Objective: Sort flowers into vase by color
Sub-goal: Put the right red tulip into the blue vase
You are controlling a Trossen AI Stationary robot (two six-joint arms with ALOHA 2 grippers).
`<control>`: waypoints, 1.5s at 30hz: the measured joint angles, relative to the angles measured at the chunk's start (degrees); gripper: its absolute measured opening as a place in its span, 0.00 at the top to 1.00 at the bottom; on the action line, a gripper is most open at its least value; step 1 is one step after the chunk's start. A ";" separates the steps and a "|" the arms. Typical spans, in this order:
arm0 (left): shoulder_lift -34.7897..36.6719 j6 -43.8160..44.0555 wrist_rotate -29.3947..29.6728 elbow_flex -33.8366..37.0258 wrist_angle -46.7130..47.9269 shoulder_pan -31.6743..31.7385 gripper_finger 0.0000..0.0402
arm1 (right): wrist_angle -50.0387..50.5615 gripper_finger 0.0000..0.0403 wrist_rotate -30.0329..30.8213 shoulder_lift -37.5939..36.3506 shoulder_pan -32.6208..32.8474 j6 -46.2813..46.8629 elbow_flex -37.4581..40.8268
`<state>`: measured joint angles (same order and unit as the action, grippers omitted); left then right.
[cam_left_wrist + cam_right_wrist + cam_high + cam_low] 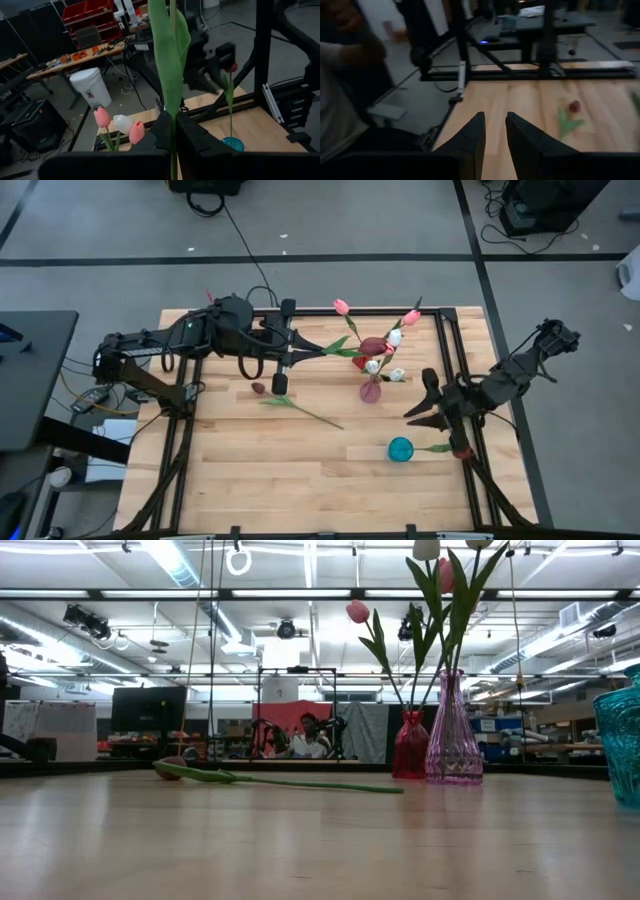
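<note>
the left gripper (pixel 172 131), raised over the wooden table's (pixel 250 470) far side, is clamped on a dark maroon tulip's green stem (pixel 169 55), while the right gripper (pixel 494 131) hangs slightly parted and empty near the teal glass vase (pixel 400 449).

Pink and white tulips (pixel 392 338) stand in vases near my surface's far edge; one maroon tulip (pixel 295 408) lies flat mid-surface; my left fingers (pixel 172 131) pinch another's stem.
</note>
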<state>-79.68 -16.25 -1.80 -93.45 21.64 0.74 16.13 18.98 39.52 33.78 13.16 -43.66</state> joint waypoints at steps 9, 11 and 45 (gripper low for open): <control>-0.31 -0.27 0.13 0.00 -0.15 0.01 0.96 | -2.72 0.80 5.81 -13.02 -5.52 4.32 10.71; -0.31 -0.59 0.41 0.00 -0.65 0.01 0.96 | -1.13 0.81 5.07 -14.21 -6.96 6.05 10.73; -0.31 -1.51 2.14 0.00 1.06 0.01 0.96 | 34.21 0.95 -21.93 2.41 2.02 43.97 20.11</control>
<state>-79.99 -17.76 0.34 -93.45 22.70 0.75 50.34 -2.95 41.93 35.80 57.13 -23.55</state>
